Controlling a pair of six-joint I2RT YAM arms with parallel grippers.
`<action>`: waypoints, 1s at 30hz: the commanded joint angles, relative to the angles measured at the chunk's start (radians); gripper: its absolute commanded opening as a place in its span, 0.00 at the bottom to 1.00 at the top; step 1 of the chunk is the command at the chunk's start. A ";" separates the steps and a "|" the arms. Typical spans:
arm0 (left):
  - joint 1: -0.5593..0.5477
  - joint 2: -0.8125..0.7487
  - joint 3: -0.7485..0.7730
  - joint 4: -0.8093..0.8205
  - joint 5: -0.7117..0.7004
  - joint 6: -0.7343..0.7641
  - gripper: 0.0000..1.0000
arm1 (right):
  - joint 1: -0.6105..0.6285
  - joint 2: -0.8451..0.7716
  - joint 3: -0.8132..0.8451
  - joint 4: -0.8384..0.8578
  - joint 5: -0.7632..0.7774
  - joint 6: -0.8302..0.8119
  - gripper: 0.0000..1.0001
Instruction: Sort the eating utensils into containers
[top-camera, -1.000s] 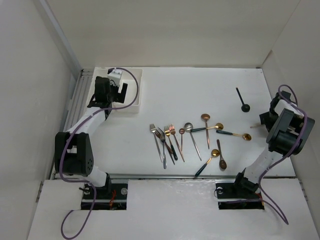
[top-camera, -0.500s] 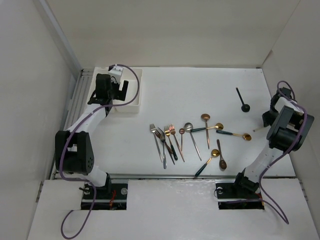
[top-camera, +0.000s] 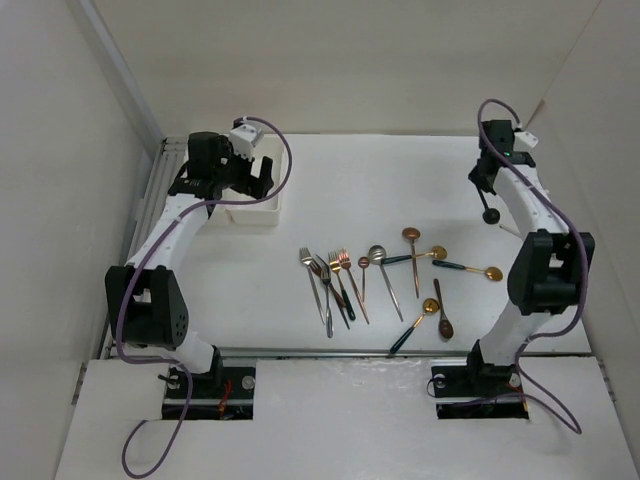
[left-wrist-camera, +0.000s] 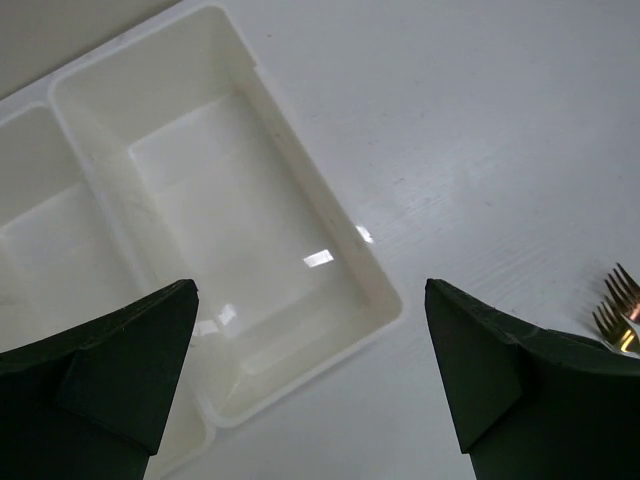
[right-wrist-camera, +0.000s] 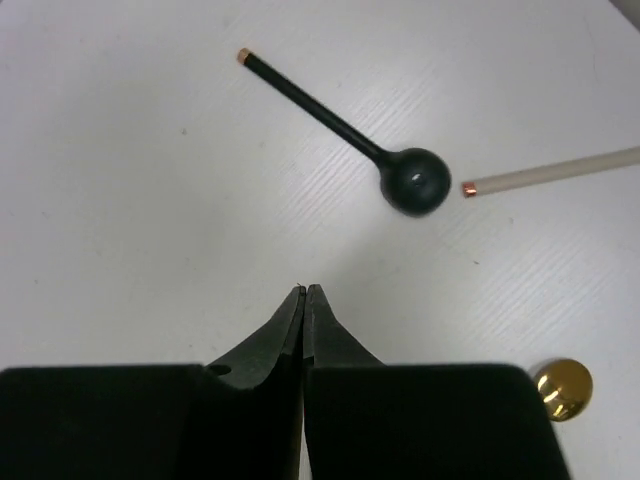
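Observation:
Several eating utensils lie loose in mid-table: forks (top-camera: 328, 285) on the left, spoons (top-camera: 412, 258) on the right, gold, silver and copper. A black spoon (right-wrist-camera: 345, 128) lies apart at the back right, its bowl just ahead of my right gripper (right-wrist-camera: 303, 291), which is shut on nothing above bare table. In the top view that gripper (top-camera: 484, 178) hangs over the spoon's handle. The containers (left-wrist-camera: 235, 225), two joined white bins, stand at the back left with nothing in them. My left gripper (left-wrist-camera: 310, 385) hovers open over their near corner; the top view shows it (top-camera: 245, 185) above the bins (top-camera: 256, 213).
A cream handle with a copper tip (right-wrist-camera: 560, 171) lies right of the black spoon's bowl. A gold spoon bowl (right-wrist-camera: 563, 389) sits nearer. Fork tines (left-wrist-camera: 618, 308) show at the left wrist view's right edge. White walls close the table on three sides.
My right arm has swung from the table's right edge to the back right, over the black spoon, and its gripper has shut. My left gripper has shifted slightly over the bins.

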 joint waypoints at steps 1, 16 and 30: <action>-0.002 -0.040 0.049 -0.039 0.106 -0.027 0.95 | -0.160 -0.046 -0.035 -0.069 -0.043 0.076 0.04; -0.002 -0.088 -0.032 -0.050 0.122 -0.028 0.99 | -0.442 -0.201 -0.427 0.031 0.068 0.148 0.95; -0.002 -0.051 0.000 -0.102 0.082 -0.019 0.99 | -0.470 0.083 -0.216 0.061 0.196 0.136 0.93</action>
